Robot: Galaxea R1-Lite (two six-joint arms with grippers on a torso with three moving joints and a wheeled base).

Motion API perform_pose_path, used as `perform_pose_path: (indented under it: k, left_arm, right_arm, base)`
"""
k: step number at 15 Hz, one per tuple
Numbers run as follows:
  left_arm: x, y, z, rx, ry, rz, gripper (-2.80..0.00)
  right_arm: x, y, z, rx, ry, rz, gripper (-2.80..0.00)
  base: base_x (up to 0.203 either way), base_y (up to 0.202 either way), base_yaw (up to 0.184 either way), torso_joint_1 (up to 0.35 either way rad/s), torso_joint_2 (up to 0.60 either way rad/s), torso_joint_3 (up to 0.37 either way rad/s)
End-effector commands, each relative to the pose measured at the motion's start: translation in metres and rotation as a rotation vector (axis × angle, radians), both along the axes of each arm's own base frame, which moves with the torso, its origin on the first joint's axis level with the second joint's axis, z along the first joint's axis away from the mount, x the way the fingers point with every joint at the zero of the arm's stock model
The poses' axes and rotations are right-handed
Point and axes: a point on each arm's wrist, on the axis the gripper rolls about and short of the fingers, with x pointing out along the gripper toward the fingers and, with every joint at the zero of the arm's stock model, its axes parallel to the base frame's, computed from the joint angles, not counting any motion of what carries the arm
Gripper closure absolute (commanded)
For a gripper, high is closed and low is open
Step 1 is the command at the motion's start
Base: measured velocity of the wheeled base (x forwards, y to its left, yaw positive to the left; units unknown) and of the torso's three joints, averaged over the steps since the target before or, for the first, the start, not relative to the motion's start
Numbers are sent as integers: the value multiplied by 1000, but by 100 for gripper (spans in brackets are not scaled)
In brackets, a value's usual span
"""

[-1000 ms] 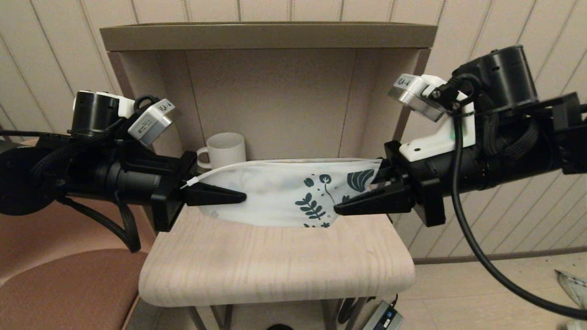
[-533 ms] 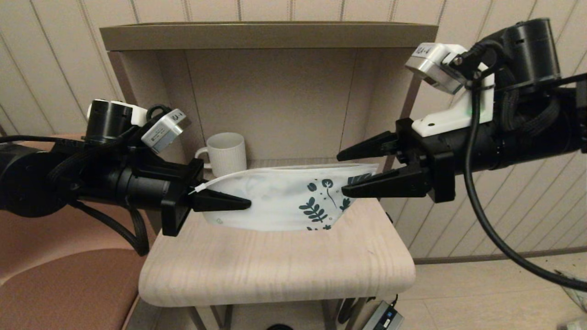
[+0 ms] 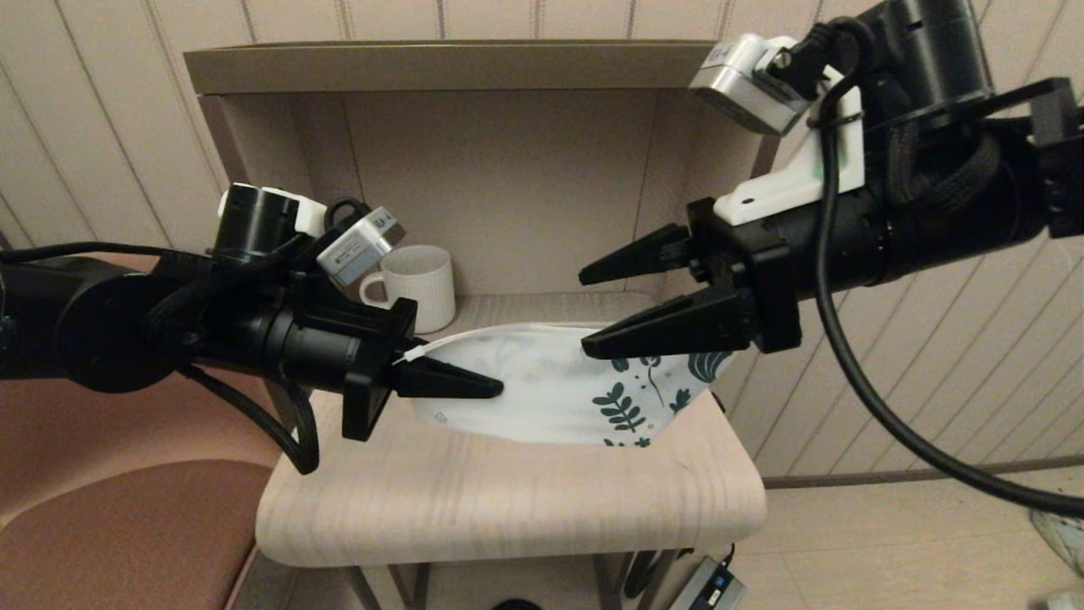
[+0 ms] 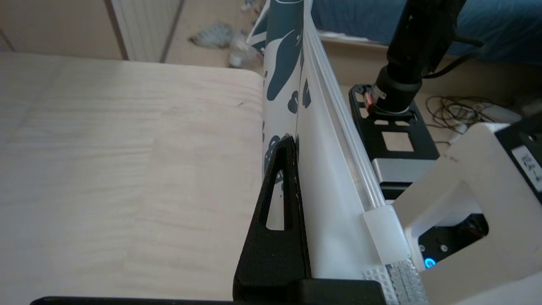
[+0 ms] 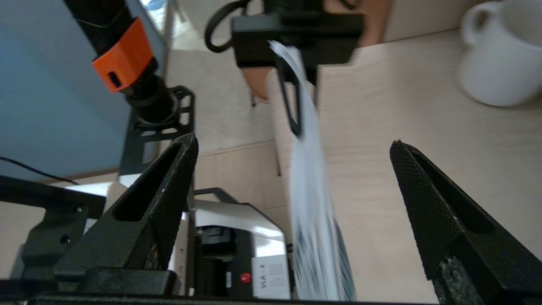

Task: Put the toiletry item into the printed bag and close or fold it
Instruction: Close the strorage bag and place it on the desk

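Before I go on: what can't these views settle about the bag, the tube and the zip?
- Tube: in no view; the bag is opaque, so whether it is inside cannot be told.
- Zip: its far end is behind the open right gripper in the head view; the bag is blurred in the right wrist view.
- Left gripper: its grip on the bag's end hides that corner.
- Mug: partly behind the left wrist camera.

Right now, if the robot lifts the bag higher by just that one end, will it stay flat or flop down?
Probably stay flat. The left pincer pinches only one end of the bag, yet its printed end sticks out nearly straight in the air. It looks thin and soft, so likely light. The right pincer is open, apart from it.
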Motion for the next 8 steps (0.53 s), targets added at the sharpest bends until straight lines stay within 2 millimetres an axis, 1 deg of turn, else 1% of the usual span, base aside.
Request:
perform_pose_path:
  k: [1,3,8]
  left_arm:
    - [7,-5,2,9,20,-8,0]
    - [12,-9,4,37,80,-9,0]
    - [12,-15,7,89,190,-24,0]
  right_arm:
    - [8,15,-9,-15,27,31,-280]
    - [8,23,-13,-20,49,49,-280]
    - [0,25,-12,-20,25,68,-280]
  base:
    - [0,0,0,0,0,0]
    - [0,0,0,0,0,0]
    - [0,0,0,0,0,0]
